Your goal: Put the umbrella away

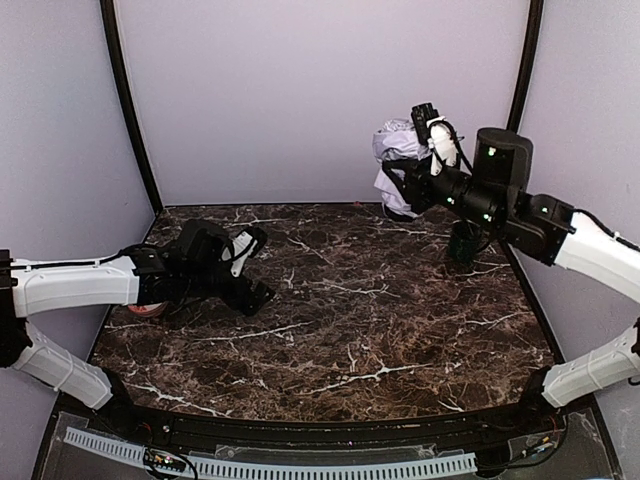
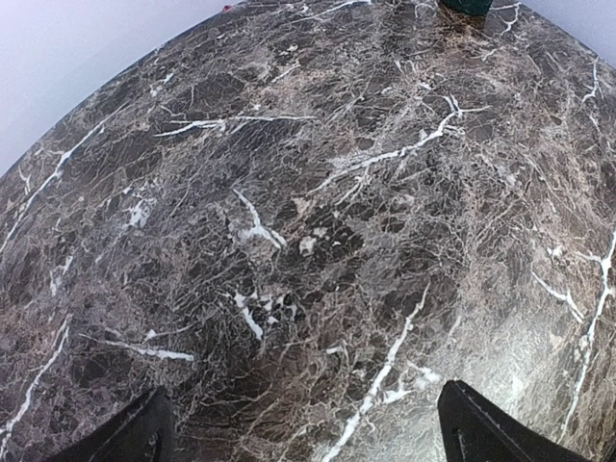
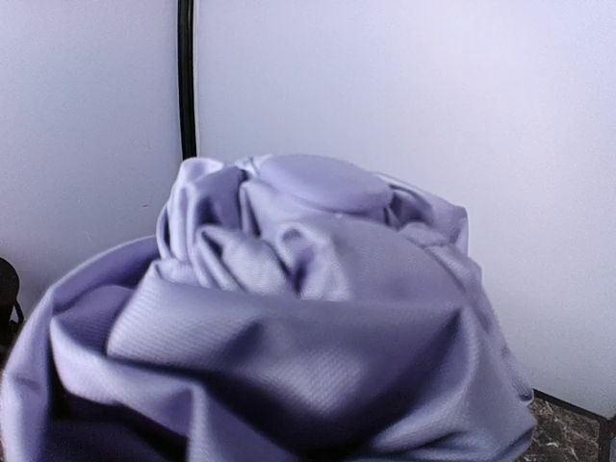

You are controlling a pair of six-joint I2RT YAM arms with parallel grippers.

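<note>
The umbrella point(image 1: 392, 150) is a folded bundle of pale lavender fabric, held up in the air near the back wall at the right. My right gripper point(image 1: 405, 186) is closed around its lower part. In the right wrist view the crumpled fabric of the umbrella point(image 3: 308, 308) fills the lower part of the frame and hides the fingers, and its round lavender cap point(image 3: 322, 181) points away from the camera. My left gripper point(image 1: 262, 268) hovers low over the left of the marble table point(image 1: 340, 330), open and empty. Its two black fingertips point(image 2: 144, 428) show wide apart above bare marble.
A dark green object point(image 1: 465, 243) stands on the table under the right arm and also shows as the same dark green object point(image 2: 472, 5) at the top edge of the left wrist view. A small reddish thing point(image 1: 145, 308) lies beneath the left arm. Black poles point(image 1: 130, 110) frame the back wall.
</note>
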